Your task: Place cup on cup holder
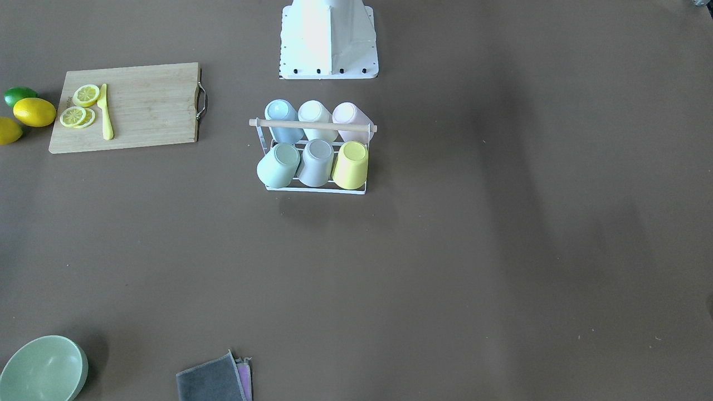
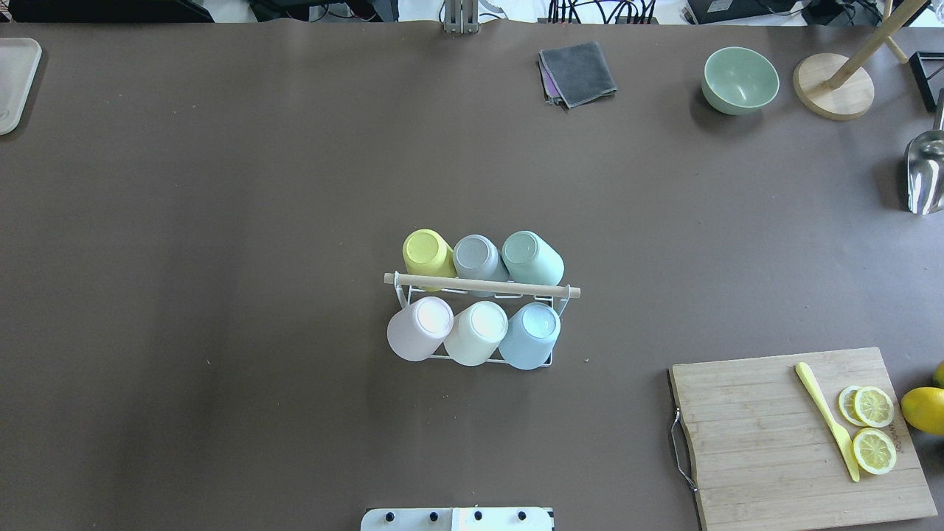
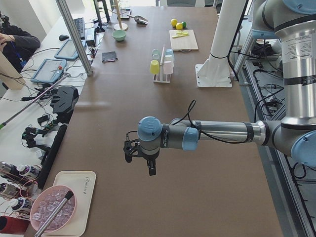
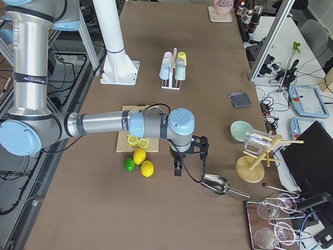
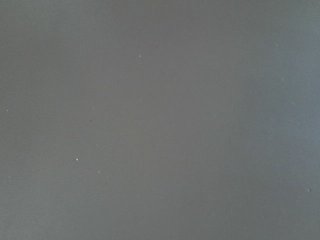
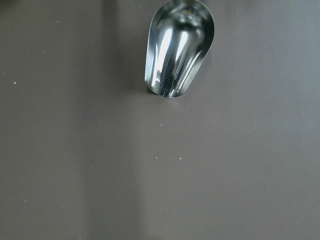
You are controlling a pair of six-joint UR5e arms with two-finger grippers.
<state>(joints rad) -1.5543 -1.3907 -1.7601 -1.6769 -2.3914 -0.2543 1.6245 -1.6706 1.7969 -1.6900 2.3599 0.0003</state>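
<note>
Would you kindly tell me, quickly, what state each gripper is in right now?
Left gripper: empty, above the table; whether it's open cannot be told, as it shows only in a side view.
Right gripper: empty, above the table; whether it's open cannot be told, for the same reason.

Robot's left arm (image 3: 222,132): silver tubes, pale blue joint caps, grey joint housings, black rings at tube ends. Thin black cable (image 3: 190,111) loops over wrist. White label (image 3: 297,49) with small print on upright tube. Small black left gripper (image 3: 139,163). Right arm (image 4: 104,124) same colours, black right gripper (image 4: 190,159). White flared pedestal (image 1: 328,39), row of black bolts (image 1: 318,71) along base plate.
</note>
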